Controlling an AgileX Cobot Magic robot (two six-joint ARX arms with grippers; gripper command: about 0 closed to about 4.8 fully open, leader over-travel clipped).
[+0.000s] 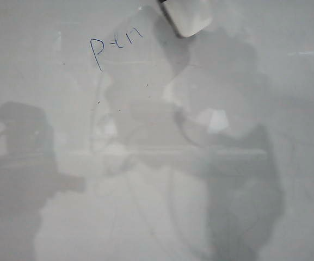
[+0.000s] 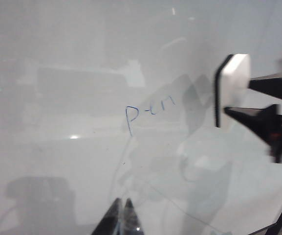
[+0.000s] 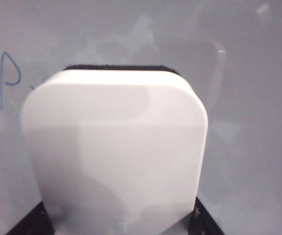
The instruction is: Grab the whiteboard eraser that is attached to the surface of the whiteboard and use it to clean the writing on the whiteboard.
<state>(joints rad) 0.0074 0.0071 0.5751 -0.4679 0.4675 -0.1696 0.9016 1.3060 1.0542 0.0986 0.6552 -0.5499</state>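
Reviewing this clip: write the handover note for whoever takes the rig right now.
Right gripper: shut on the eraser, holding it beside the writing, near the top of the whiteboard.
Left gripper: fingertips close together, holding nothing, low over the board away from the writing.
Done: eraser grabbed.
Left: the blue writing is intact; wipe it off.

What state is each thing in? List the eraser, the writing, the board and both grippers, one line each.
Small white rounded-rectangle plastic whiteboard eraser: held off the board, clamped by the right gripper.
Thin blue handwritten marker writing: intact, not wiped.
Large glossy pale grey whiteboard: still marked, faint smudges.
Right gripper: shut on the eraser, beside the writing.
Left gripper: only its fingertips show; open or shut unclear.
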